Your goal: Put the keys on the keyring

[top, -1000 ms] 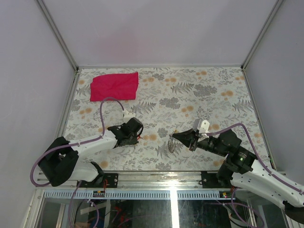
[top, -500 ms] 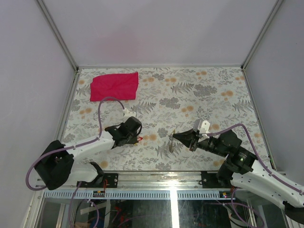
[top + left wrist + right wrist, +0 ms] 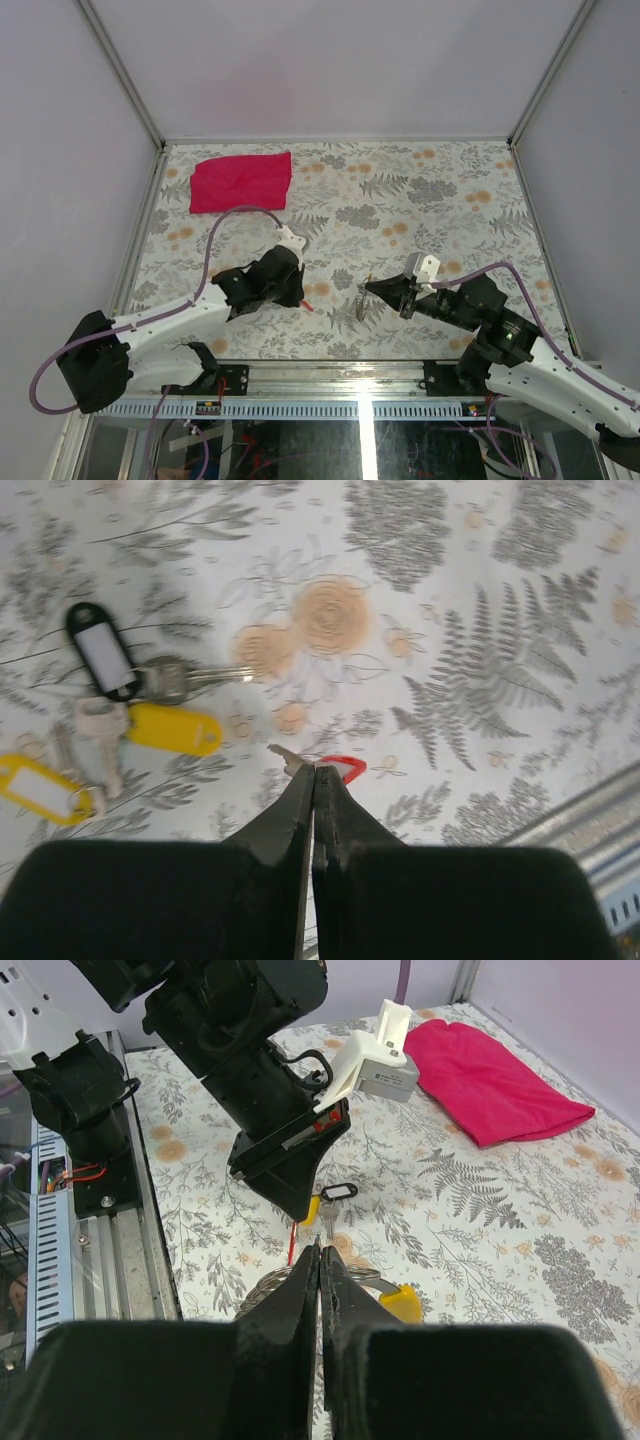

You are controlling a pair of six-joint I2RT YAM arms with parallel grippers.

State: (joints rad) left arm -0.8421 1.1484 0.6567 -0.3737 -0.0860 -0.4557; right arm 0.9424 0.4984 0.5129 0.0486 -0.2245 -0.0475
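Your left gripper (image 3: 315, 775) is squeezing shut on the red key (image 3: 340, 769), which is lying crosswise in its tips. Your right gripper (image 3: 374, 287) is pinching shut on the keyring (image 3: 360, 303), which is hanging just right of that key. The ring's opening is staying too small to make out.

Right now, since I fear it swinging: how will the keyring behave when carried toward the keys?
Probably stiff: the keyring keeps its curved shape in the shut right gripper. Likely light, since thin fingertips alone carry it. It may swing when moved.
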